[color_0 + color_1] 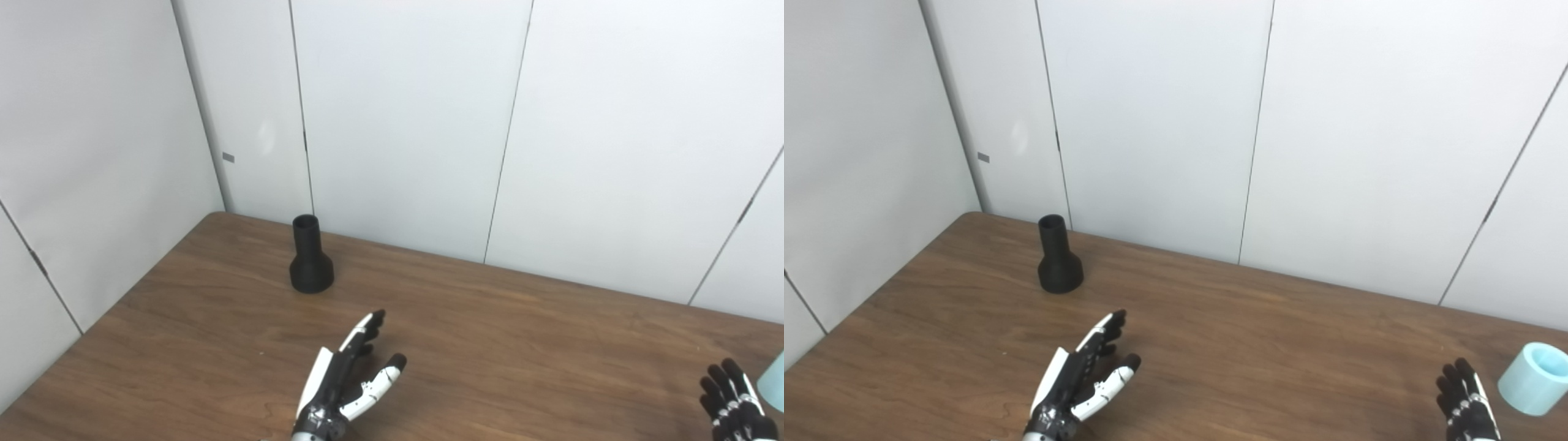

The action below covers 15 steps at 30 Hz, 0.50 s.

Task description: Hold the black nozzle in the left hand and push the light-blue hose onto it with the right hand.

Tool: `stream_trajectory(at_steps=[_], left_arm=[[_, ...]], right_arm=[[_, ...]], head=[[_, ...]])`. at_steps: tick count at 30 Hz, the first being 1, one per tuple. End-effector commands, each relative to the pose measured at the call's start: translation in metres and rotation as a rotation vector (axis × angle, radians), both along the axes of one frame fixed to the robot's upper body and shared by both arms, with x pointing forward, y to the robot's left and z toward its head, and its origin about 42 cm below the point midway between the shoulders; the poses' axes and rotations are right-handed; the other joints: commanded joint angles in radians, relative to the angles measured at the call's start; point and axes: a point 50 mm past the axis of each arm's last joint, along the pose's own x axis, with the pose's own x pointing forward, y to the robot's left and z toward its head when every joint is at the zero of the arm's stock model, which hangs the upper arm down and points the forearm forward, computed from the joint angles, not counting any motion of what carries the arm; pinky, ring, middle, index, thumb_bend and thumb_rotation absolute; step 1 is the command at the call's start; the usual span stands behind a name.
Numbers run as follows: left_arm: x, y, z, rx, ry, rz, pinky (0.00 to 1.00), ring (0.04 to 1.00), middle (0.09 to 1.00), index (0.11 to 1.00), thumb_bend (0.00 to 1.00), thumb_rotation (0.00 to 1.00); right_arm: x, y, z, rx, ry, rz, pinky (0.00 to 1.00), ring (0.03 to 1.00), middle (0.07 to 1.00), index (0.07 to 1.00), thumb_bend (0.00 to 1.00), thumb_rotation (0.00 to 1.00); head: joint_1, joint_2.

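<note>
The black nozzle (311, 257) stands upright on its wide base near the table's back left, narrow mouth up. My left hand (346, 380) is open above the table, fingers stretched toward the nozzle and well short of it, holding nothing. At the table's right edge a short light-blue hose piece (1534, 378) stands on end, hollow opening up. My right hand (1465, 401) is open just left of the hose, not touching it; only its fingers show above the bottom edge.
The brown wooden table (520, 343) meets white wall panels (404, 122) at the back and left. Bare wood lies between the two hands and between my left hand and the nozzle.
</note>
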Motion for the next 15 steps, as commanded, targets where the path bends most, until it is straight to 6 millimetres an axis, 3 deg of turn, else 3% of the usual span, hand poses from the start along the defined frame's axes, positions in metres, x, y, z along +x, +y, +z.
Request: stream_trajectory(at_steps=[1, 3, 6, 10, 15], left_arm=[[-0.009, 0.002, -0.013, 0.001, 0.011, 0.054, 0.93, 0.913, 0.925, 0.923, 0.69, 0.23], [-0.004, 0.015, -0.007, 0.038, -0.038, 0.099, 0.95, 0.91, 0.912, 0.919, 0.75, 0.2], [0.005, 0.033, -0.003, 0.08, -0.105, 0.148, 0.9, 0.909, 0.916, 0.913, 0.8, 0.16], [0.017, 0.058, 0.028, 0.116, -0.161, 0.23, 0.87, 0.895, 0.912, 0.908, 0.85, 0.13], [0.032, 0.087, 0.054, 0.199, -0.222, 0.379, 0.84, 0.872, 0.881, 0.891, 0.9, 0.15]], right_arm=[[-0.029, -0.003, -0.047, 0.023, 0.152, -0.025, 1.0, 0.974, 0.971, 0.978, 0.7, 1.0], [-0.028, -0.005, -0.047, 0.021, 0.145, -0.018, 1.0, 0.973, 0.973, 0.981, 0.69, 1.0], [-0.029, -0.007, -0.047, 0.021, 0.14, -0.016, 0.99, 0.963, 0.967, 0.972, 0.69, 0.99], [-0.03, -0.007, -0.047, 0.021, 0.154, -0.037, 0.98, 0.956, 0.96, 0.96, 0.71, 0.99], [-0.03, -0.007, -0.047, 0.015, 0.15, -0.032, 0.98, 0.953, 0.96, 0.966, 0.71, 0.99]], head=[[0.0, 0.001], [0.005, 0.003], [0.015, 0.004], [0.02, 0.006], [0.029, 0.003]])
